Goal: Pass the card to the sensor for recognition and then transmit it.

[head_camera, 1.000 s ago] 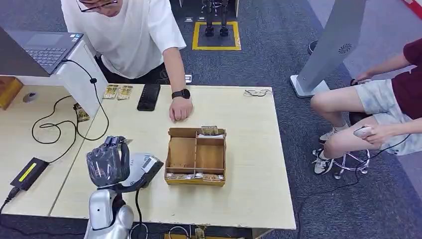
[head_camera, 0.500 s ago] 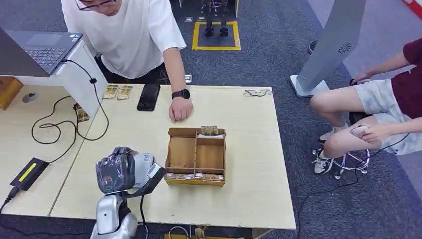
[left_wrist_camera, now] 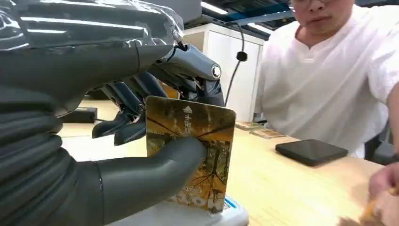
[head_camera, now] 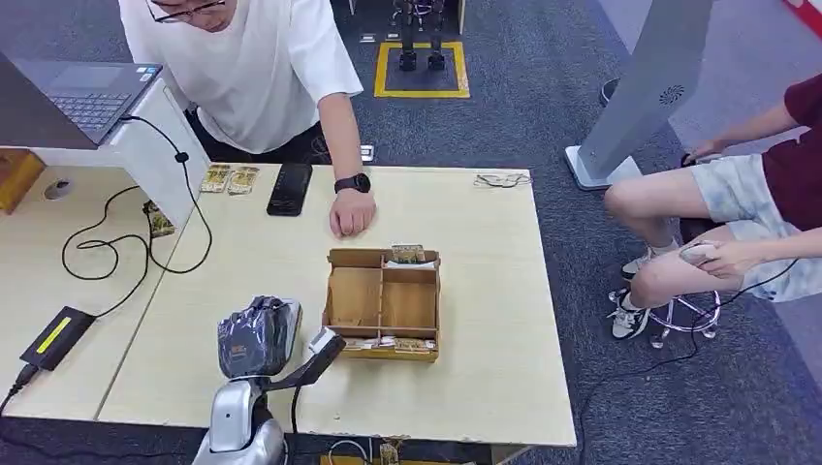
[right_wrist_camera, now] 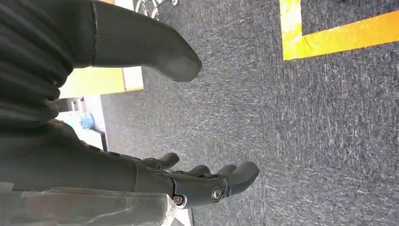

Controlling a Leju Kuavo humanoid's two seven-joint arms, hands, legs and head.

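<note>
My left hand (head_camera: pixel 254 334) (left_wrist_camera: pixel 141 122) pinches a yellow-brown card (left_wrist_camera: pixel 190 148) between thumb and fingers. The card stands upright, its lower edge on or just over the white sensor (left_wrist_camera: pixel 197 215) on the table. In the head view the hand covers most of the sensor (head_camera: pixel 291 312), next to the wooden card box (head_camera: pixel 381 302). My right hand (right_wrist_camera: pixel 188 181) hangs beside my body over grey carpet, fingers apart and holding nothing.
A person in a white shirt leans on the table's far edge with one hand (head_camera: pixel 351 211) beside a black phone (head_camera: pixel 290 187). Loose cards (head_camera: pixel 229 178), cables (head_camera: pixel 136 247), a laptop (head_camera: pixel 82 92) and a black adapter (head_camera: pixel 56 336) lie to the left. A seated person (head_camera: pixel 746 208) is at the right.
My left hand has moved down, bringing the card toward the sensor. The people have hardly moved.
</note>
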